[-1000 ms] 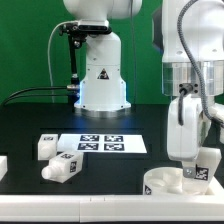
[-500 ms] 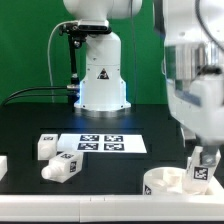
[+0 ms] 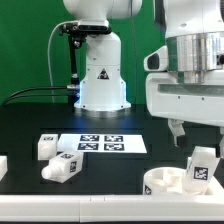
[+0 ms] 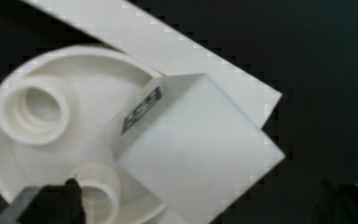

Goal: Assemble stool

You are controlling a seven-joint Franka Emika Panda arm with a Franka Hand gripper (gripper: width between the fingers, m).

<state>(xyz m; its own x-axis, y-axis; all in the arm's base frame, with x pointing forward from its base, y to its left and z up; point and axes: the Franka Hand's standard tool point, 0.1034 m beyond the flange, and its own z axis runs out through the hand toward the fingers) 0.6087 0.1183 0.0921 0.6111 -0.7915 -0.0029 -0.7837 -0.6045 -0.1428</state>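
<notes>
The white round seat lies at the front on the exterior view's right. One white tagged leg stands in it, slightly tilted. My gripper hangs open and empty above that leg, apart from it. In the wrist view the seat shows an empty round socket, and the leg with its tag is seen end-on between my spread fingertips. Two more loose legs lie on the exterior view's left.
The marker board lies flat in the middle of the black table. The robot's base stands behind it with cables. A white part sits at the far left edge. A white rail runs beside the seat.
My gripper opened, let go of the leg and rose straight up. The leg stays standing in the seat.
</notes>
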